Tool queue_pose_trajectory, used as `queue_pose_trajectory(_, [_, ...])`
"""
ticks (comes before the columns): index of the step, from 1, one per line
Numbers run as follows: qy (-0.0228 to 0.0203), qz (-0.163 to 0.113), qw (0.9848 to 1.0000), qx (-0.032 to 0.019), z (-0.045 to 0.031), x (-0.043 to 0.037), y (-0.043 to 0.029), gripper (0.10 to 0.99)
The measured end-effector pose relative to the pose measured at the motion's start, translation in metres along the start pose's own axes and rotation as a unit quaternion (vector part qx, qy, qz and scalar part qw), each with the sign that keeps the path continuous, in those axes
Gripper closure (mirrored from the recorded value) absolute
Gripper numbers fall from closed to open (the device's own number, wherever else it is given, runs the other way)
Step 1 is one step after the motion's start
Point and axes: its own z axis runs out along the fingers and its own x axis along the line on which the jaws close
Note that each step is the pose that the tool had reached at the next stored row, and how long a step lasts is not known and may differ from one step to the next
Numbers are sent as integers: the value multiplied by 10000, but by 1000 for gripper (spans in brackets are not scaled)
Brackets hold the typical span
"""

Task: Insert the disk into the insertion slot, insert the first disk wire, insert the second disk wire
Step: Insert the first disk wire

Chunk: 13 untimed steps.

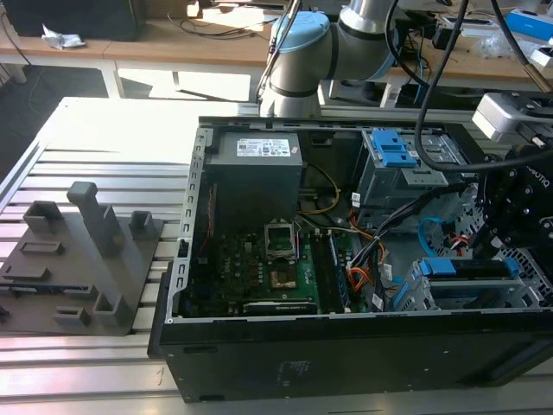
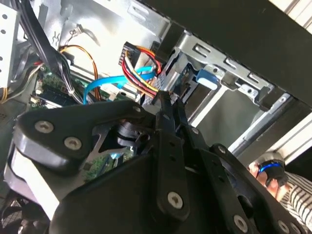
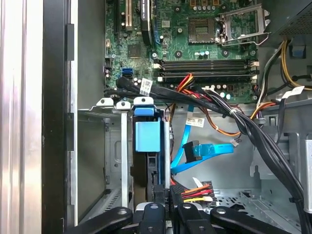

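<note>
The worktop [image 1: 95, 164] is a bright metal surface made of slotted rails. Behind it a wooden worktop at the back [image 1: 216, 35] is strewn with cables. Toward the exterior view's left a grey fixture [image 1: 82, 259] with upright posts sits on the rails. Beside it, to the exterior view's right, lies an open black computer case [image 1: 346, 354].

Inside the case are a green mainboard [image 1: 276, 268], a grey power supply box [image 1: 255, 173] and a grey bay with blue latches [image 1: 393, 151]. A thick bundle of black cables [image 3: 253, 131] sags across the opening between the mainboard and the drive area. An orange flat cable [image 1: 359, 278] lies near the mainboard's edge. In the second wrist view a striped sleeve [image 2: 292, 202] shows outside the case.

The disk [image 3: 146, 136], in its blue frame, sits pushed into the insertion slot [image 3: 124, 156], the metal cage in the corner of the case. The claw [image 2: 165, 97] reaches down just at the disk's near end. Its fingers are clenched close together on the black plug of the first disk wire [image 3: 195, 192], a bunch of red, yellow and black strands. The second disk wire [image 3: 204, 150], thin, flat and light blue, loops over the case floor beside the cage, apart from the disk and clear of the claw.
</note>
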Motion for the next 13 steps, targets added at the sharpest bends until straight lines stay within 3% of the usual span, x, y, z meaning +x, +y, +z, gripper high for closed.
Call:
queue_pose_trajectory(8, [-3,1,10000,0,-26,31,0,922])
queue_pose_trajectory(13, [-43,-1,10000,0,-28,80,-1,922])
